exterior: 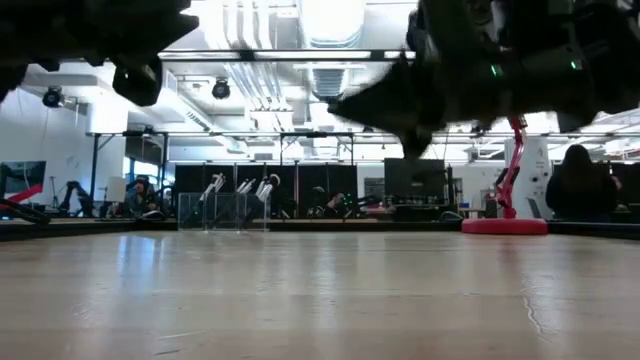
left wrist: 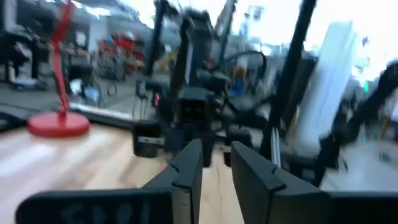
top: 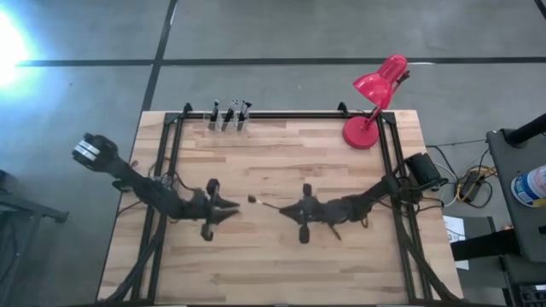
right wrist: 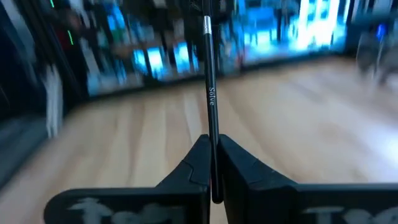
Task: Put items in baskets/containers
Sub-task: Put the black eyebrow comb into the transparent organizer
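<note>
Wooden table [top: 281,256] fills the high view, both arms reaching in toward its middle. Red desk lamp [top: 375,98] stands at the far right corner, not part of the job.

Right gripper [top: 284,207] sits just right of table centre, hovering above the wood. Its fingers are clamped together on one thin dark brush [right wrist: 211,93]; in the right wrist view the stick runs straight out from between the fingers [right wrist: 198,163]. In the high view the brush tip pokes out toward the left arm.

Left gripper [top: 232,205] is just left of centre, facing the right one, near it but apart. Its fingers [left wrist: 186,168] stand slightly apart with nothing between them, bare wood showing through the gap.

Clear containers [top: 229,119] sit at the far edge, left of middle, well apart from both grippers. Several brushes [exterior: 240,190] already stand upright in them; exact count is hard to tell, maybe four or five.


Progress: partly done. Some brushes are in, one is held mid-table and not yet delivered, and little else shows loose on the table.

Writing: pale lettering on the held brush handle reads "Solve", blurred. No other readable labels.
</note>
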`<action>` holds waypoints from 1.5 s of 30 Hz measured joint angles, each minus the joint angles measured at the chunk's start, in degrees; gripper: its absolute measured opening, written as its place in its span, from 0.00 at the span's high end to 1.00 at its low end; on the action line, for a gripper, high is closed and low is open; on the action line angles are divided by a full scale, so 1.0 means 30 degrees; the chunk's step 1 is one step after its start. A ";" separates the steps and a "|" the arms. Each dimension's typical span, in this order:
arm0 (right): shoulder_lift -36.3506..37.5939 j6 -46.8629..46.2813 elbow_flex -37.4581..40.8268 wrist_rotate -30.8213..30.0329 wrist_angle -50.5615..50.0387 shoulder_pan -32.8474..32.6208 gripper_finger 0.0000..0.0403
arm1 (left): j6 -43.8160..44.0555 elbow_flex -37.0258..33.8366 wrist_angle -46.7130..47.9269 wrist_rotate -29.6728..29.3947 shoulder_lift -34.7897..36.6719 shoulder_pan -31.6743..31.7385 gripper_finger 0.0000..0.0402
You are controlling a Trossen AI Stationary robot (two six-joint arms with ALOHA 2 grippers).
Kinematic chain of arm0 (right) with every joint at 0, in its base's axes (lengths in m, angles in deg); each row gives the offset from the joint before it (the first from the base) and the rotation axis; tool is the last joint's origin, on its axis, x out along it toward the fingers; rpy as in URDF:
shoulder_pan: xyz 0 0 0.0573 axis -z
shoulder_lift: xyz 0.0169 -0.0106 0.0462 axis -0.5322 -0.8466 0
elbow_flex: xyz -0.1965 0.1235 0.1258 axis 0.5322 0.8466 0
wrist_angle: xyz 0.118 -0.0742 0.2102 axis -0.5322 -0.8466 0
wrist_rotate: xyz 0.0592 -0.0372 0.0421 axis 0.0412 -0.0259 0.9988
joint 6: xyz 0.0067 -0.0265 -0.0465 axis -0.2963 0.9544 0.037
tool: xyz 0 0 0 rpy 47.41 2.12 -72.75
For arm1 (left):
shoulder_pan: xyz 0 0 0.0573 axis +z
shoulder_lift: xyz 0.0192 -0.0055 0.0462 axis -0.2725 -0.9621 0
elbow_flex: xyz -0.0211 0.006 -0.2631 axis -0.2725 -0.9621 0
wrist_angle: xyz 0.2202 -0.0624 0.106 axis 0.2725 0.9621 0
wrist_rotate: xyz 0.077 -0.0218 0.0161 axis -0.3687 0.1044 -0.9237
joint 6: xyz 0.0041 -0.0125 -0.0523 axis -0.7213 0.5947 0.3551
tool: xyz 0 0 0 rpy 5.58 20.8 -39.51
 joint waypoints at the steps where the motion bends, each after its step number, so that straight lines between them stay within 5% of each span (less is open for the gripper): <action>1: -0.0004 0.0278 0.0008 0.0010 0.1019 0.0105 0.98 | -0.0038 -0.0235 -0.0630 -0.0001 0.0148 0.0255 0.81; 6: -0.0012 0.2077 -0.0780 0.0091 0.3143 0.0219 0.98 | -0.0538 0.0185 -0.0593 0.0111 0.0474 0.1137 0.81; 24: -0.0048 0.4211 -0.3539 0.0802 0.2148 0.0207 0.97 | -0.3596 0.4708 0.2945 0.1609 0.0321 0.1884 0.80; 32: -0.0048 0.4770 -0.4204 0.1134 0.2146 0.0200 0.97 | -0.4082 0.5041 0.2917 0.3934 0.0129 0.2477 0.81; 39: -0.0048 0.4901 -0.4242 0.1240 0.2159 0.0200 0.97 | -0.5001 0.5041 0.2076 0.3965 0.0129 0.2477 0.96; 45: -0.0048 0.4688 -0.4260 0.1033 0.2116 0.0200 0.94 | -0.5446 0.5294 0.2225 0.3782 0.0129 0.2511 0.98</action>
